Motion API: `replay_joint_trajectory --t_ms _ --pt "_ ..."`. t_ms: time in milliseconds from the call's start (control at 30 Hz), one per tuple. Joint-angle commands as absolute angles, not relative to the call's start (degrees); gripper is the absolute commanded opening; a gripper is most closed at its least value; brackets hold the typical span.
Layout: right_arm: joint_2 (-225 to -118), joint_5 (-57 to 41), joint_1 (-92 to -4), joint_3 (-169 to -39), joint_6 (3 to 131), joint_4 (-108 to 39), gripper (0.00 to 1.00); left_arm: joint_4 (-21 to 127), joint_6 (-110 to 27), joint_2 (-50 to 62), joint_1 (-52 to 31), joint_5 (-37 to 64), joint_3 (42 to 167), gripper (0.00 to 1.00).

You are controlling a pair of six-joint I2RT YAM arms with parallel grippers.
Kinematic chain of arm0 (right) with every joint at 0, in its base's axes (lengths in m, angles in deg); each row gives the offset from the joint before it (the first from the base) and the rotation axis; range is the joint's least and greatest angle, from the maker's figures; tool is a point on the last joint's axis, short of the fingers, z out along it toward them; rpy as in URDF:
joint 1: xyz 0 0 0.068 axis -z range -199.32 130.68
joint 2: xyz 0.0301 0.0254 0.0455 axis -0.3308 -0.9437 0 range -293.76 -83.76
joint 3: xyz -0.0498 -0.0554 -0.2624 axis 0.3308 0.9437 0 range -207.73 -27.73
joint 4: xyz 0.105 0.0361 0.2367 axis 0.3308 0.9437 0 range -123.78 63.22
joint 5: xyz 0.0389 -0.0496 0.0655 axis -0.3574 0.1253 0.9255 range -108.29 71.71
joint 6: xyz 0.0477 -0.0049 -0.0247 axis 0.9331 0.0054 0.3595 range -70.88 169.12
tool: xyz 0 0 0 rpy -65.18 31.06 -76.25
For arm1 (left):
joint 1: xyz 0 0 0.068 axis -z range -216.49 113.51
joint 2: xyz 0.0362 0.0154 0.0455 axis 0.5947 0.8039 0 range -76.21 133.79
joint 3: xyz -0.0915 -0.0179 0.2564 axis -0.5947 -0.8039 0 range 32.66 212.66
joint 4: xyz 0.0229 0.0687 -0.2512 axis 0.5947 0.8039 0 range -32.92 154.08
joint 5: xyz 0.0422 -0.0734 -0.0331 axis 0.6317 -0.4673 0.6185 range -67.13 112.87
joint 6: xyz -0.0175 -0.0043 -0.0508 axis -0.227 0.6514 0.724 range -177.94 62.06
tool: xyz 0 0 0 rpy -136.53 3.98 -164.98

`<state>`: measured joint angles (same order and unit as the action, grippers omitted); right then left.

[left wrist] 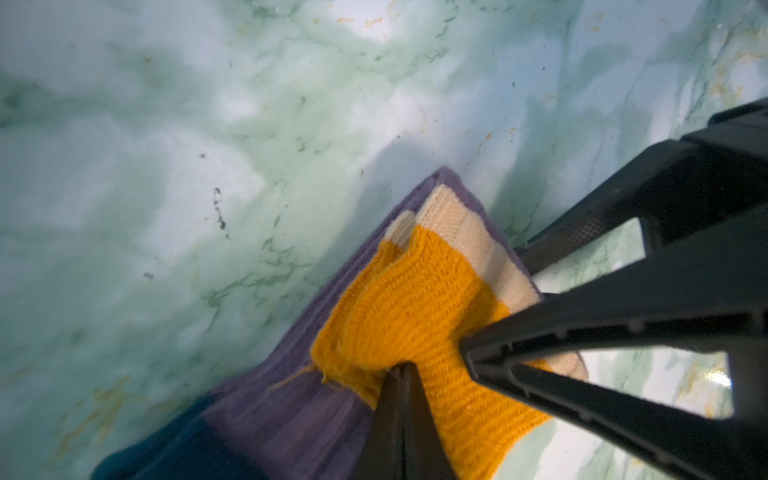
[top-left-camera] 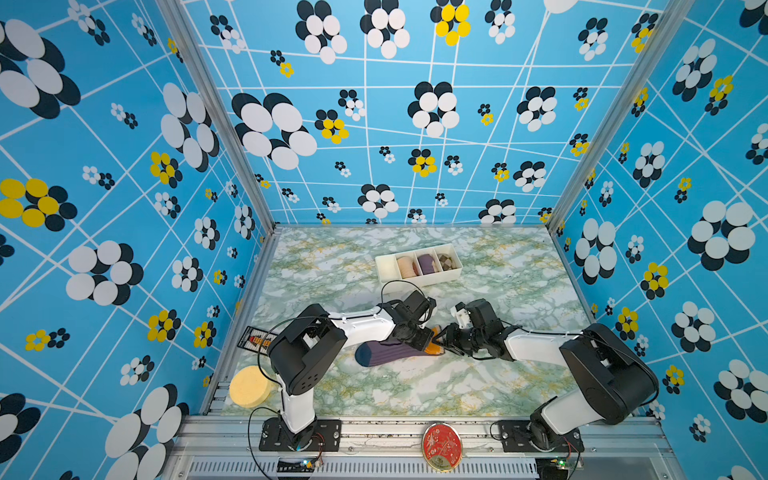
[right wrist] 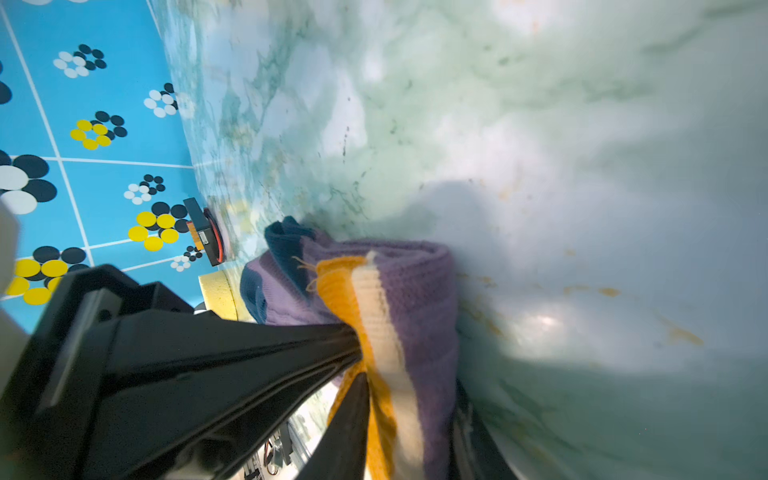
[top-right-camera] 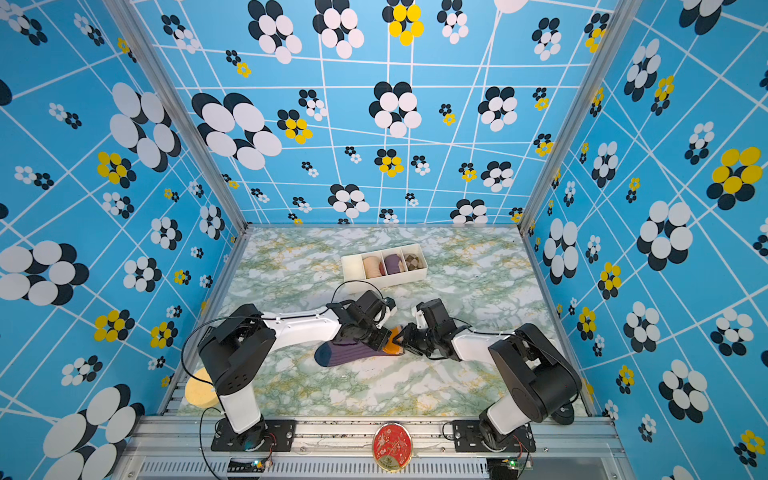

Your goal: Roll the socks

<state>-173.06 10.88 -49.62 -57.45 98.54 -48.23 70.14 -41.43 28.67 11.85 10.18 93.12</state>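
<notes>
Two robot arms meet over the socks (top-left-camera: pixel 388 352) in the lower centre of both top views, on a green-and-white marbled table (top-left-camera: pixel 415 395). The purple ribbed fabric lies on the surface with its dark teal toe toward the left of the frame and its orange-yellow cuff at the right, where the two claws stand tip to tip. The left gripper (left wrist: pixel 430 357) has its jaws pinched tight on the orange cuff, as its wrist view shows. The right gripper (right wrist: pixel 411 386) is narrowly parted, with the folded cuff end, banded orange, cream and purple, caught between its fingers. Above the arms, near mid-frame, a white divided tray (top-left-camera: pixel 424 281) holds a peach roll (top-left-camera: pixel 407 266), a purple roll (top-left-camera: pixel 428 264) and a brown checked roll (top-left-camera: pixel 445 262) in separate compartments. A yellow sponge (top-left-camera: pixel 249 388) sits at the table's lower-left corner, and a red disc (top-left-camera: pixel 441 445) sits on the front rail (top-left-camera: pixel 374 432).
</notes>
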Motion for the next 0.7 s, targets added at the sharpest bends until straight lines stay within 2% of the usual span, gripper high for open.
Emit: replay_joint_trajectory --t_ms 0,433,500,667 --pt "-175.7 9.9 -49.1 -55.3 99.7 -47.9 0.33 74.4 -41.6 29.3 11.3 10.5 91.2 0.02" --pt "-171.0 10.4 -48.9 -54.8 99.7 -49.0 0.33 74.1 -41.4 29.5 10.8 10.0 91.3 0.02" --pt "-170.9 10.3 -48.9 -54.8 99.5 -49.1 0.29 73.9 -41.4 29.5 10.8 9.7 91.2 0.02" --pt "-172.0 9.9 -48.9 -55.0 99.2 -49.7 0.11 73.7 -41.2 29.4 10.7 9.3 91.3 0.02"
